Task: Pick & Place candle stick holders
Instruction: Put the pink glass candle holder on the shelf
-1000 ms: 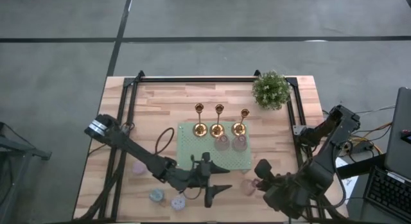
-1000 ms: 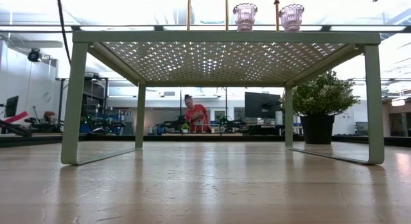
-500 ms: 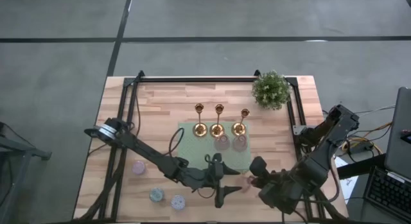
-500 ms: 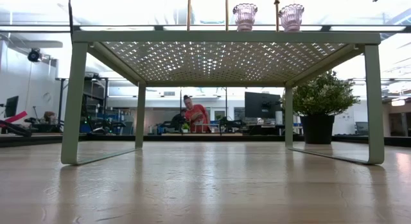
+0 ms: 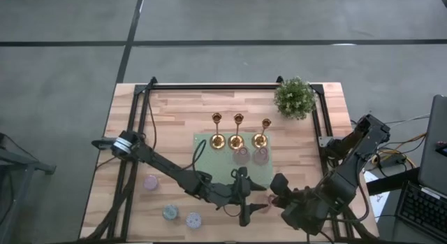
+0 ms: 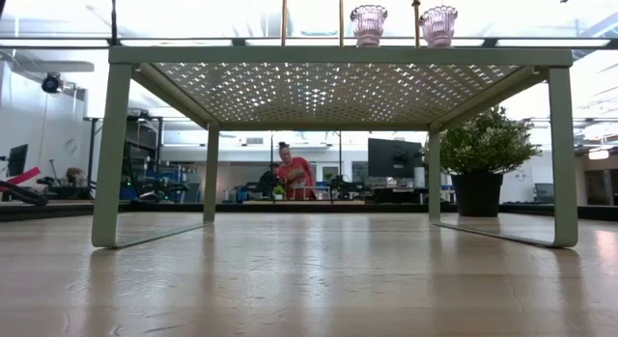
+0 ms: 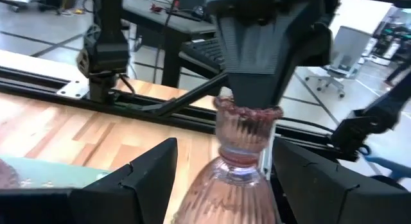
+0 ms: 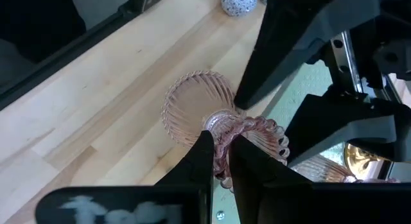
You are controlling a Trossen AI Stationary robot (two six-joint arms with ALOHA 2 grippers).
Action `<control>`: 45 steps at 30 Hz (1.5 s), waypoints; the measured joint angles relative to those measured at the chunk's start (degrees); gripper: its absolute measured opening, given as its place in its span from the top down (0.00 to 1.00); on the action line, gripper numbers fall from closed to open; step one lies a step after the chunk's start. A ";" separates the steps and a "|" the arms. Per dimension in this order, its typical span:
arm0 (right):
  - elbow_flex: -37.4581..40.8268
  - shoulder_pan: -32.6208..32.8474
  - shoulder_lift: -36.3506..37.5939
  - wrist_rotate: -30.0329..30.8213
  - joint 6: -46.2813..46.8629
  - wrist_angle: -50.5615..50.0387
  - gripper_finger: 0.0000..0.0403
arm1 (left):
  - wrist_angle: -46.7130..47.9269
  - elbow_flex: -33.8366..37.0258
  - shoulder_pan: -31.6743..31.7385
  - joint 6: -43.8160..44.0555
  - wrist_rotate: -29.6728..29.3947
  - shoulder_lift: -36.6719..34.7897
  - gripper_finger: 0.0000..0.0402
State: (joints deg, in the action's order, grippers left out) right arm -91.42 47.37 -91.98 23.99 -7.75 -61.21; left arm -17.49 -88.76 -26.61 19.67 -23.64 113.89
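Observation:
A pink ribbed glass holder [image 5: 264, 201] is at the near edge of the table, between my two grippers. My right gripper [image 5: 274, 196] is shut on its cup. My left gripper [image 5: 253, 205] is open, with one finger on each side of the holder's flared base [image 7: 225, 198]. I cannot tell whether those fingers touch it. Three gold holders [image 5: 237, 135] and two pink ones [image 5: 250, 156] stand on a green perforated stand [image 5: 209, 167]. My right gripper pinches the beaded rim of the holder's cup [image 8: 221, 126] between its two fingers. The fingers come from above and slant down. The holder stands cup up below them, with its ribbed base [image 8: 189, 102] lowest. I cannot tell whether the base rests on the table.
Three small squat holders [image 5: 170, 213] sit on the wood at the near left. A potted plant [image 5: 295, 97] stands at the far right corner. Black rails run along the table's sides. A person shows far off in the room in the low view [image 6: 293, 173].
My left gripper has moved toward the table's right edge, up to the pink holder, and its fingers now flank the holder. My right gripper has shifted a little toward the left with the holder.

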 joint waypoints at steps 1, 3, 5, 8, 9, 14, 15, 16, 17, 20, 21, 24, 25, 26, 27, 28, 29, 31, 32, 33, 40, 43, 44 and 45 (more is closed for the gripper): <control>0.00 -0.02 0.00 0.02 0.00 0.01 0.94 | 0.00 -0.10 0.02 0.12 1.27 0.00 0.35; 0.00 -0.11 0.00 0.04 -0.16 0.12 0.94 | 0.02 -0.14 0.02 -0.12 2.75 0.00 0.35; 0.00 -0.22 0.00 0.07 -0.63 0.27 0.94 | 0.02 -0.14 0.06 -0.32 3.67 0.00 0.35; 0.00 -0.47 0.00 0.11 -0.91 0.74 0.94 | 0.42 -0.14 0.43 -0.05 4.57 0.03 0.35; 0.00 -0.62 0.00 0.09 -1.10 0.95 0.94 | 0.45 -0.14 0.61 0.03 4.63 0.11 0.35; 0.00 -1.36 0.00 0.13 -1.27 1.68 0.94 | 0.57 -0.14 1.12 0.10 4.65 0.50 0.35; 0.00 -1.38 0.00 0.21 -1.29 1.66 0.94 | 0.57 -0.14 1.16 0.08 4.67 0.50 0.35; 0.00 -1.48 0.00 0.22 -1.50 1.70 0.94 | 0.54 -0.14 1.16 0.08 4.76 0.50 0.35; 0.00 -1.58 0.00 0.20 -1.64 1.80 0.94 | 0.54 -0.14 1.16 0.07 4.98 0.50 0.35; 0.00 -1.65 0.02 0.17 -1.49 1.81 0.94 | 0.61 -0.12 1.18 0.01 5.72 0.50 0.35; 0.00 -1.66 0.02 0.17 -1.51 1.84 0.94 | 0.61 -0.12 1.18 -0.01 5.81 0.50 0.35; 0.00 -1.70 0.02 0.17 -1.51 2.29 0.94 | 0.57 -0.12 1.36 0.00 6.22 0.50 0.37; 0.00 -1.70 0.02 0.17 -1.49 2.65 0.94 | 0.59 -0.12 1.43 -0.01 6.24 0.50 0.38; 0.00 -1.72 0.02 0.17 -1.51 2.93 0.94 | 0.60 -0.12 1.54 0.00 6.25 0.51 0.39; 0.00 -1.70 0.02 0.17 -1.60 3.19 0.94 | 0.59 -0.12 1.59 0.00 6.24 0.56 0.41; 0.00 -1.70 0.03 0.17 -1.71 3.35 0.94 | 0.59 -0.10 1.64 -0.01 6.25 0.57 0.42; 0.00 -1.70 0.04 0.19 -1.73 3.33 0.94 | 0.59 -0.10 1.64 0.00 6.42 0.57 0.44; 0.00 -1.70 0.04 0.20 -1.68 3.23 0.94 | 0.57 -0.10 1.64 0.01 6.73 0.57 0.47; 0.00 -1.70 0.04 0.18 -1.68 3.25 0.94 | 0.57 -0.10 1.64 0.01 6.71 0.57 0.49; 0.00 -1.70 0.04 0.17 -1.69 3.28 0.94 | 0.57 -0.10 1.64 0.01 6.71 0.57 0.51; 0.01 -1.70 0.04 -0.14 0.04 3.16 0.93 | 0.28 -0.10 1.64 -0.79 6.99 0.57 0.66; 0.02 -1.70 0.04 0.01 0.75 3.11 0.89 | 0.30 -0.10 1.64 -0.56 6.96 0.57 0.69; 0.02 -1.70 0.04 0.17 0.93 3.15 0.87 | 0.33 -0.10 1.64 -0.51 6.91 0.58 0.69; 0.02 -1.68 0.04 0.44 1.16 3.21 0.85 | 0.44 -0.10 1.64 -0.51 6.87 0.57 0.69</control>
State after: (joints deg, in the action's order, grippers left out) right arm -91.39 45.69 -91.94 24.43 -6.59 -58.00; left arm -17.06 -88.86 -24.97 19.16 -16.76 114.46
